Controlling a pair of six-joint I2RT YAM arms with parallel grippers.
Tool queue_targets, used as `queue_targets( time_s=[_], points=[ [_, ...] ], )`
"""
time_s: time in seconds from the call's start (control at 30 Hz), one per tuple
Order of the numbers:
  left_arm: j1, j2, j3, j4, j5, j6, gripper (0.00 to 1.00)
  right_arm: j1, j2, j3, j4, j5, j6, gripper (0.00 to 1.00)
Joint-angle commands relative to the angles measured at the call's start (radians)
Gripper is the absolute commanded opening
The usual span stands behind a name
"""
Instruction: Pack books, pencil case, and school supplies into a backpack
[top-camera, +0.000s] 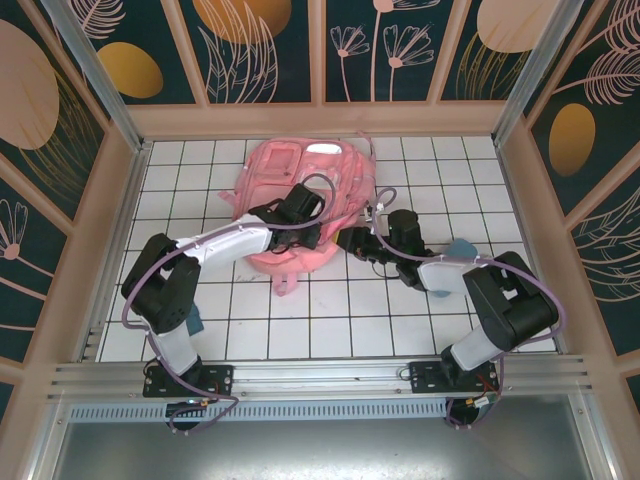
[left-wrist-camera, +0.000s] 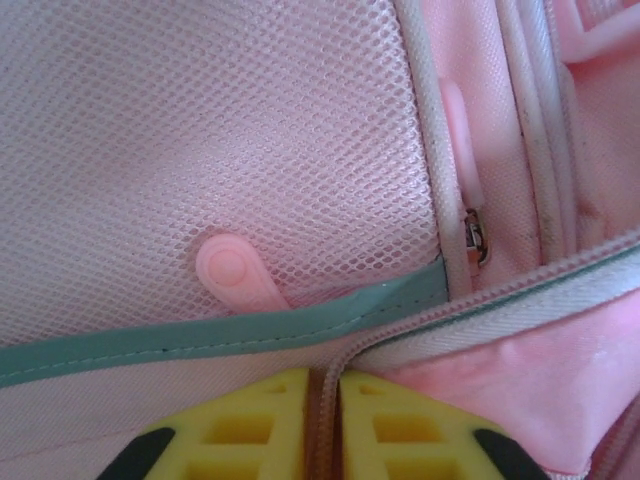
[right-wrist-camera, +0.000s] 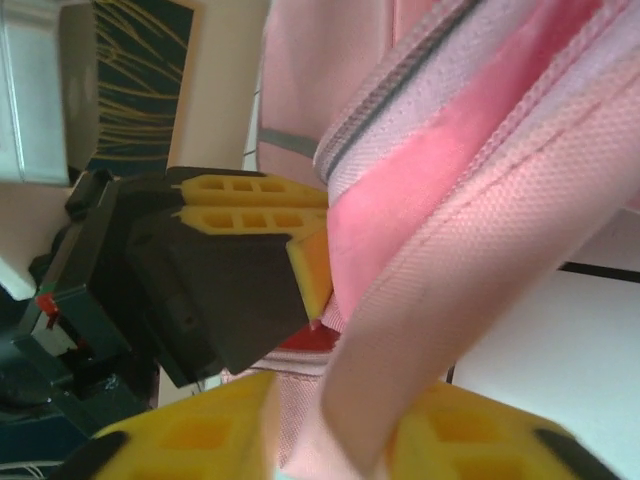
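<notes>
The pink backpack (top-camera: 300, 190) lies on the white tiled table, top towards the near edge. My left gripper (top-camera: 318, 230) is at its near right edge. In the left wrist view its yellow fingers (left-wrist-camera: 325, 378) stand almost together with the backpack's zipper edge (left-wrist-camera: 420, 325) pinched between them, below the mesh pocket (left-wrist-camera: 200, 130). My right gripper (top-camera: 348, 240) is just to the right. Its jaws (right-wrist-camera: 330, 432) stand apart with a pink strap (right-wrist-camera: 450, 300) lying loosely between them. The left gripper (right-wrist-camera: 305, 265) shows close by. A blue-teal pencil case (top-camera: 462, 247) peeks out behind the right arm. The books are out of view.
A small teal object (top-camera: 193, 321) lies beside the left arm's base. Patterned walls enclose the table on three sides, and a metal rail (top-camera: 320, 375) runs along the near edge. Bare tiles (top-camera: 330, 315) stretch between the arms in front of the backpack.
</notes>
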Motion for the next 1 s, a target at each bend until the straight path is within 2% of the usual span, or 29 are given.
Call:
queue_targets(
  time_s=[0.0,0.1,0.23,0.33,0.4,0.5,0.6,0.83,0.9,0.97],
  points=[
    [0.020,0.008,0.055,0.026,0.017,-0.013,0.26,0.009,-0.052,0.081,-0.073,0.016,-0.047,0.43],
    [0.019,-0.001,0.085,-0.009,0.079,0.011,0.39,0.003,-0.046,0.076,-0.104,0.029,-0.027,0.50],
    [0.020,-0.002,0.108,-0.051,0.161,0.042,0.50,0.003,-0.038,0.085,-0.209,0.085,-0.011,0.50],
    [0.020,0.003,0.111,-0.061,0.179,0.051,0.53,0.002,-0.021,0.078,-0.230,0.101,-0.006,0.42],
    [0.022,0.017,0.115,-0.068,0.198,0.066,0.54,0.001,-0.007,0.068,-0.205,0.086,0.004,0.32],
    [0.020,0.052,0.131,-0.089,0.250,0.102,0.53,0.000,0.010,0.071,-0.187,0.067,0.010,0.20],
    [0.021,0.081,0.142,-0.108,0.281,0.156,0.53,0.000,0.018,0.078,-0.183,0.056,0.002,0.13],
    [0.021,0.100,0.138,-0.160,0.314,0.271,0.36,-0.013,0.007,0.067,-0.181,0.049,-0.010,0.10],
    [0.022,0.093,0.128,-0.145,0.276,0.260,0.27,-0.014,0.002,0.065,-0.176,0.042,-0.011,0.10],
    [0.021,0.093,0.125,-0.127,0.240,0.238,0.24,-0.015,-0.003,0.065,-0.169,0.031,-0.017,0.10]
  ],
)
